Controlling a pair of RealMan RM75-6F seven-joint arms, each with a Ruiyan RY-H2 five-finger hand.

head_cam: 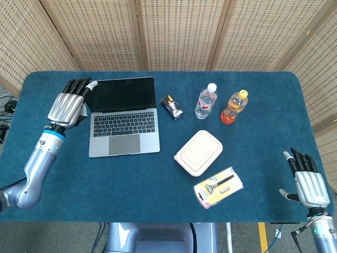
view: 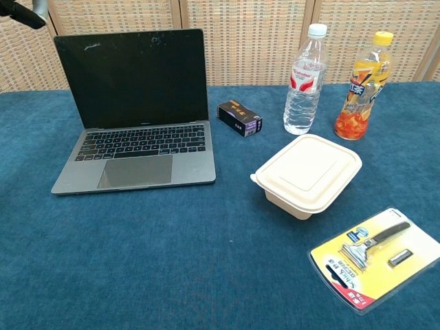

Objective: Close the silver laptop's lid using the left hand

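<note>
The silver laptop (head_cam: pixel 122 122) (view: pixel 141 117) stands open on the blue table, its dark screen upright and facing me. My left hand (head_cam: pixel 68 103) hovers open beside the screen's left edge, fingers partly curled and reaching over the lid's top left corner. The chest view shows only its fingertips (view: pixel 20 12) at the upper left, above the lid. Whether they touch the lid I cannot tell. My right hand (head_cam: pixel 304 181) stays open at the table's near right edge, holding nothing.
A small dark box (head_cam: pixel 172 107), a clear water bottle (head_cam: pixel 206 101) and an orange drink bottle (head_cam: pixel 234 107) stand right of the laptop. A white lidded food container (head_cam: pixel 198 153) and a packaged razor (head_cam: pixel 218 187) lie nearer the front. A wicker screen (head_cam: pixel 179 31) backs the table.
</note>
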